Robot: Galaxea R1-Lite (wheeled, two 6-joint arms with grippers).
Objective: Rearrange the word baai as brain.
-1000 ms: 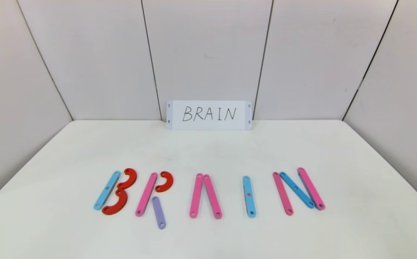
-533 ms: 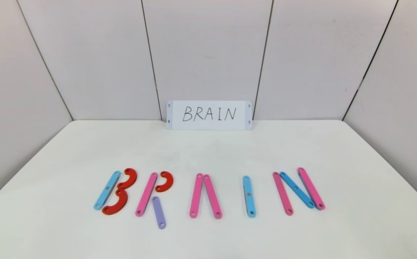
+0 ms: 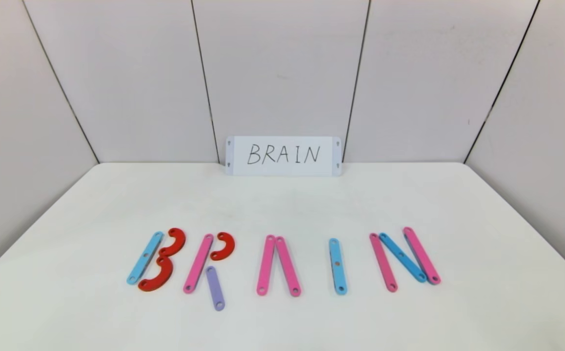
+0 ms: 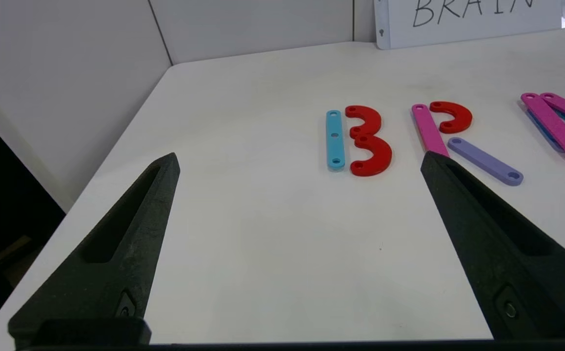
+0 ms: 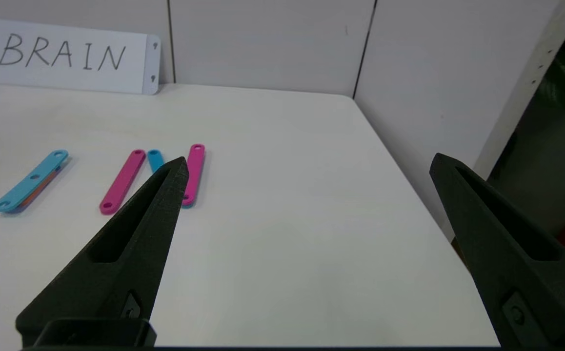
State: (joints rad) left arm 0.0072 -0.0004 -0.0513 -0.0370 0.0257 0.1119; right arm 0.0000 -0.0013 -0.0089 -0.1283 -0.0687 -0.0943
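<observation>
The white table (image 3: pixel 282 204) fills the scene, and at its far edge a white card (image 3: pixel 283 156) with handwritten BRAIN leans on the wall. Across the near half of the table lies the word brain (image 3: pixel 282 263), built of flat pieces from left to right. The B has a blue bar (image 3: pixel 144 258) and two red curves (image 3: pixel 164 261) touching each other. The R has a pink bar (image 3: pixel 198 263), a red curve (image 3: pixel 224 245) and a short purple bar (image 3: pixel 214 288) (its leg, lying a little nearer than the others). The A is two pink bars, the I one blue bar, the N two pink bars with a blue diagonal. The left gripper (image 4: pixel 300 161) hangs above the near left table with fingers spread wide and nothing between them; the right gripper (image 5: pixel 307 163) is the same at the near right.
</observation>
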